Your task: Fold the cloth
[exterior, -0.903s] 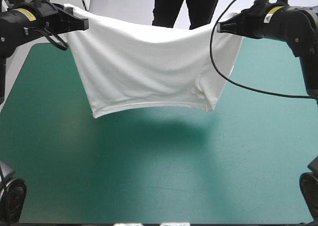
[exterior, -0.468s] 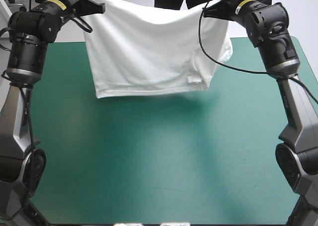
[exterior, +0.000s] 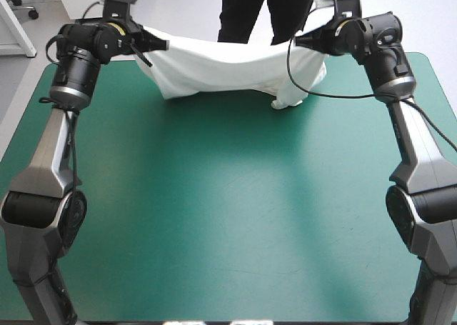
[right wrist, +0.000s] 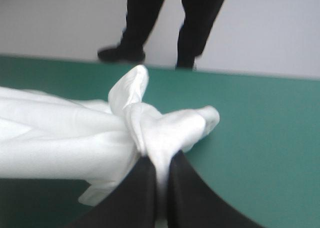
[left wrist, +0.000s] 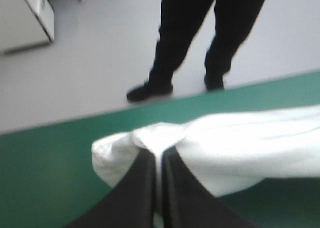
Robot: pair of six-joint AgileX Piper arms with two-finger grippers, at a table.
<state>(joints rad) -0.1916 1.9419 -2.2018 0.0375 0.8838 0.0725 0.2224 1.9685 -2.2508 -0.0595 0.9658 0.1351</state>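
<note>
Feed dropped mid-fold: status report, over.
Left gripper shut on the T-shirt. Right gripper shut on it too. T-shirt slung between them by the table's far edge. Nothing in the way.

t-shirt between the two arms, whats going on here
Two robot arms hold the white T-shirt stretched between them near the far edge of the teal-green cover. The left claw is shut on one bunched end, the right claw on the other. The shirt sags in the middle, and its lower part seems to touch the cover.
</note>
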